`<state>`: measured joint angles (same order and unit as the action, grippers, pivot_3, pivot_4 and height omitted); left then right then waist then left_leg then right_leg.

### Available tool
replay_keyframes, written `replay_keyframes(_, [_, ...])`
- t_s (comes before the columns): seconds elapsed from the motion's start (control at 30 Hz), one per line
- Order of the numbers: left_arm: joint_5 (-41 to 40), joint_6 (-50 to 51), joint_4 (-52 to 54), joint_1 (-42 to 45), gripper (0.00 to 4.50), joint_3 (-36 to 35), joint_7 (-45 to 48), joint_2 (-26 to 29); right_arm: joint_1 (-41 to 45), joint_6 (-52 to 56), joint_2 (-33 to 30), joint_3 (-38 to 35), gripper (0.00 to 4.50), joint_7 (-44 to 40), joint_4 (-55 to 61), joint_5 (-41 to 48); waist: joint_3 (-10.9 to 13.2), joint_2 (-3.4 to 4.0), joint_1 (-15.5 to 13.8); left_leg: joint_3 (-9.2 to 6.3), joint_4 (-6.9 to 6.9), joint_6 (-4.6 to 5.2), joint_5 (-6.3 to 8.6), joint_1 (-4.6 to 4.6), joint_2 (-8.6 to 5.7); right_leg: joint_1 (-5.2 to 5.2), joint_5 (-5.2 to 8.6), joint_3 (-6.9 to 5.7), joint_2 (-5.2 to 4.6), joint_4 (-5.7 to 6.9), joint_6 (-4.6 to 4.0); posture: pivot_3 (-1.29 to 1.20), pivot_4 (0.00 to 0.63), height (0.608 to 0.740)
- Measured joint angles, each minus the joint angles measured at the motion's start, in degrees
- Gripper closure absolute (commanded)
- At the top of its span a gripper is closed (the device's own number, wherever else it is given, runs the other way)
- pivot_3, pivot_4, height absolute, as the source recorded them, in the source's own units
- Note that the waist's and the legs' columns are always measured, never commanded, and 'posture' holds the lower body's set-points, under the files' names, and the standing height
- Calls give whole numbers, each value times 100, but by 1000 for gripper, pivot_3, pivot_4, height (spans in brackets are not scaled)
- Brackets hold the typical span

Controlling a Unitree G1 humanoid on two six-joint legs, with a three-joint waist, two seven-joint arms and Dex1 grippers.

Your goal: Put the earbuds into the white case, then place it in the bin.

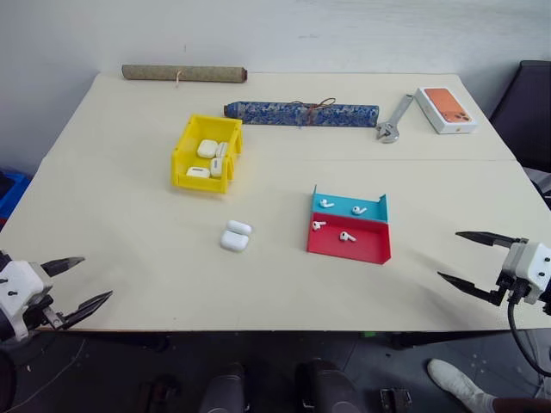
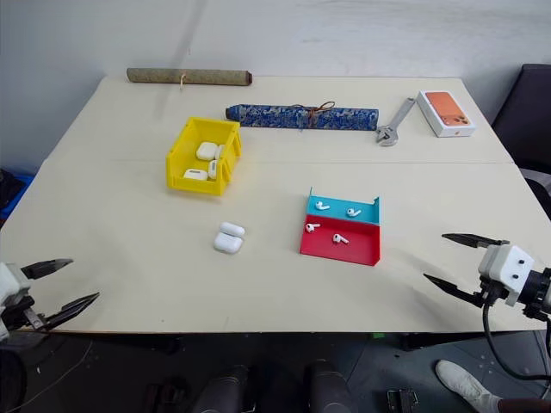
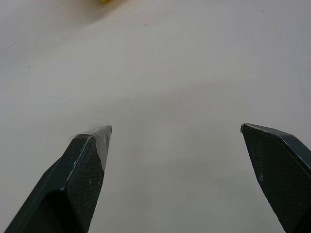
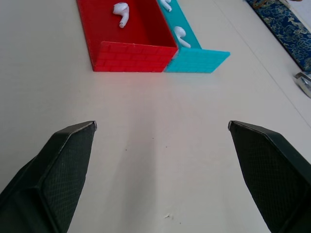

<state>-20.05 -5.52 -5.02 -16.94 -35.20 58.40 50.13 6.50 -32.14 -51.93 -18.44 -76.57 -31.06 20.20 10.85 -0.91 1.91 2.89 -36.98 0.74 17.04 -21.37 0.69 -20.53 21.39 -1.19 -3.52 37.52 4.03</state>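
Earbuds (image 1: 327, 204), glossy and stemmed, lie in a brick-textured tray (image 1: 349, 244).

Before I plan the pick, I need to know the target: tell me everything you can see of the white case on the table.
The white case is small, glossy and rounded, apparently plastic. Its hinged lid is flipped open, so it shows as two joined lobes. It lies on the bare table, in front of the yellow bin and left of the red-and-blue tray, touching neither. Whether it holds anything cannot be seen.
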Motion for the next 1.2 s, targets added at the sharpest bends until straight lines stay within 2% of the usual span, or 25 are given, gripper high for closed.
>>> replay_keyframes(0.1, [-51, 174, 9, 142, 0, -1, -54, 3, 38, 2, 0, 24, 44, -157, -77, 39, 1, 1, -4, 0, 0, 0, 0, 0, 0, 0, 0, 0, 0, 0, 0, 0, 150, 740])
replay_keyframes(0.2, [-434, 848, 242, 154, 0, -30, 12, 62, 117, 197, 158, 0, 44, -512, 194, 592, 1, 1, 8, -1, 0, 0, 0, 3, 3, 3, 0, -1, 1, 1, 0, 0, 150, 740])
replay_keyframes(0.27, [-822, 1634, 506, 37, 0, -78, 162, 249, 95, 408, 327, 3, 44, -536, 635, 858, 2, 3, 32, -1, 1, -2, 1, 4, 4, 3, 0, -1, 1, 3, 0, 0, 150, 740])
replay_keyframes(0.33, [-907, 2292, 572, 40, 0, -286, -82, 381, 63, 702, 523, 18, 44, -440, 1164, 1066, 5, 7, 39, -3, 1, -2, 1, 4, 5, 2, 0, -2, 3, 7, 0, 0, 150, 740])
replay_keyframes(0.47, [-657, 3792, 647, 37, 0, -733, -1082, 782, 46, 1140, 964, 192, 44, -226, 2315, 1441, 5, 8, 41, -4, 2, -3, 1, 6, 6, 2, 1, -2, 3, 13, 0, 0, 150, 740])
replay_keyframes(0.6, [-486, 5412, 651, -87, 0, -800, -1520, 1281, 104, 1234, 1218, 263, 44, -265, 2828, 1638, 5, 6, 9, -4, 2, -3, 4, 5, 4, 2, 1, -1, 2, 8, 0, 0, 150, 740])
replay_keyframes(0.7, [-595, 6290, 779, 381, 0, -713, -1657, 1492, 276, 1124, 1443, 339, 44, -246, 2869, 1591, 5, 4, -46, -5, 1, -3, 4, 5, 3, 1, 1, -2, 0, 6, -2, 0, 150, 740])
replay_keyframes(0.77, [-992, 7206, 1182, 867, 0, -395, -1628, 1790, 411, 867, 1558, 386, 44, -366, 2730, 1525, 4, -1, -85, -12, -1, -6, 4, 1, 1, 4, 2, -3, -1, 2, -3, 0, 150, 740])
replay_keyframes(0.83, [-1750, 8249, 1931, 1925, 0, 44, -1566, 1912, 434, 779, 1573, 450, 44, -502, 2558, 1498, 4, 0, -126, -12, -1, -11, 5, -4, -3, 4, 2, -3, -4, -4, -3, 0, 150, 740])
replay_keyframes(0.93, [-2263, 9219, 2484, 3238, 0, 493, -1860, 1643, 400, 764, 1559, 446, 44, -546, 2405, 1486, 5, 8, -111, -11, 0, -36, -1, -6, -3, -3, 2, -4, 0, 2, -2, 0, 150, 740])
replay_keyframes(1.03, [-2699, 9696, 2561, 4100, 0, 1218, -2649, 1160, 276, 905, 1415, 419, 44, -533, 2375, 1467, 6, 18, -28, -10, -3, -42, -3, -5, -1, -6, 4, -3, 7, 19, 2, 0, 150, 740])
replay_keyframes(1.2, [-3582, 9821, 2631, 4629, 0, 2089, -4131, 248, -71, 1428, 1307, 420, 44, -524, 2715, 1608, 14, 4, -9, -9, -17, -47, -7, -7, 9, -6, 6, -1, 18, 21, 5, 0, 150, 740])
